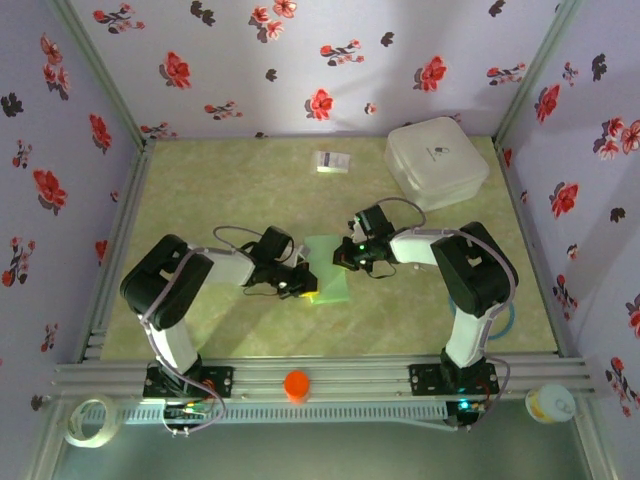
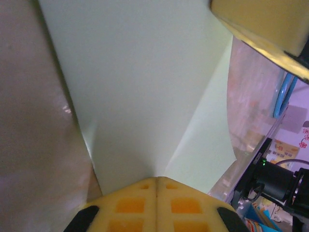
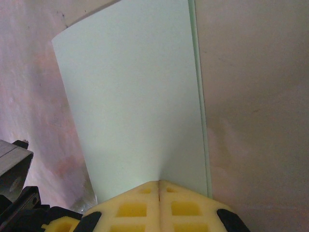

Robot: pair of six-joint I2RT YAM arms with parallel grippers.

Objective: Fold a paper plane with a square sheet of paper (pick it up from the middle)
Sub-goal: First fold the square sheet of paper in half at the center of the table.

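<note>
Pale mint-green paper sits at the middle of the marbled table (image 1: 200, 190) in the overhead view, between the two arms. The left gripper (image 1: 303, 285) meets the square sheet of paper (image 1: 328, 268) at its eight o'clock edge. Its wrist view adds what the overhead one cannot resolve: the yellow pads (image 2: 130, 205) of the left gripper (image 2: 157, 181) are pressed together along a thin seam, pinching the sheet (image 2: 140, 96). The sheet rises away toward twelve o'clock, with a paler second layer fanning out toward four o'clock. The right gripper (image 1: 345, 255) comes in at the sheet's three o'clock edge. In its own wrist view the right gripper (image 3: 159, 183) is likewise clamped on the sheet (image 3: 135, 96), pads (image 3: 190, 210) tight together. A narrow strip of a lower layer shows along the sheet's three o'clock edge, a detail too fine for the overhead camera. Farther back lie a small white printed card (image 1: 332, 161) at twelve o'clock from the sheet and a white rounded box (image 1: 436, 162) at two o'clock, both well apart from it.
</note>
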